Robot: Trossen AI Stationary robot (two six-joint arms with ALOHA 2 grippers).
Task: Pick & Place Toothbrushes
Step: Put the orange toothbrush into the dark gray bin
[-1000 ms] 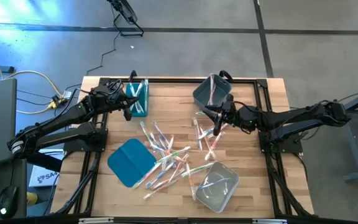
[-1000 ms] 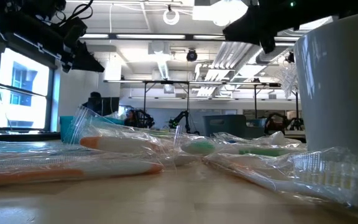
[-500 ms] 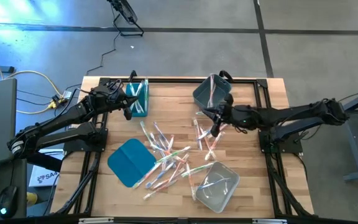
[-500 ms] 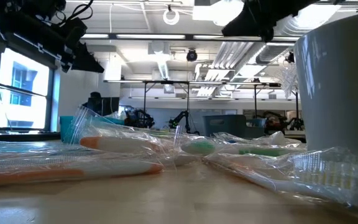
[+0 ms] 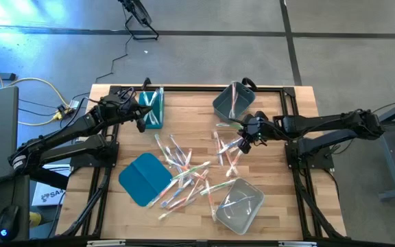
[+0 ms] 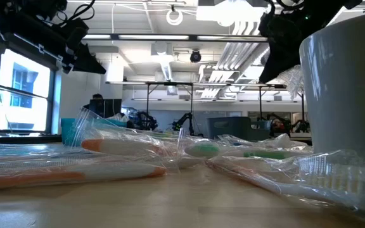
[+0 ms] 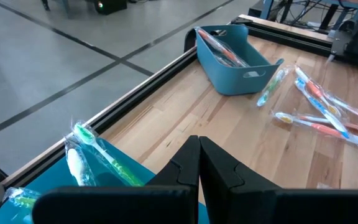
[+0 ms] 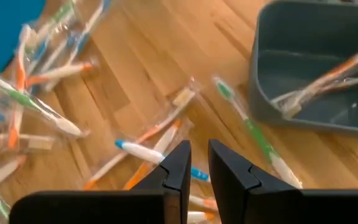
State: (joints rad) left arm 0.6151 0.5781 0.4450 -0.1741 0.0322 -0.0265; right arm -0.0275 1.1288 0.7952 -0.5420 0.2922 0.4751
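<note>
Several wrapped toothbrushes (image 5: 184, 168) lie loose on the wooden table's middle; the low view shows them flat on the wood (image 6: 125, 147). More lie in the teal bin (image 5: 153, 106) at the far left and in the grey-blue bin (image 5: 232, 101) at the far middle. My left gripper (image 5: 142, 115) hovers shut beside the teal bin (image 7: 36, 193). My right gripper (image 5: 244, 142) hangs above the loose toothbrushes (image 8: 154, 152), tipped down, its fingers a narrow gap apart with nothing between them.
A flat teal lid (image 5: 142, 178) lies at the near left. A clear bin (image 5: 238, 204) holding a toothbrush stands at the near right. The grey-blue bin (image 8: 316, 74) is close beside my right gripper. Black frame rails (image 5: 197, 88) run along the table's edges.
My right gripper has tipped from nearly level to pointing down at the loose toothbrushes and has drawn back a little toward the table's right edge. The toothbrushes and bins have kept their places.
</note>
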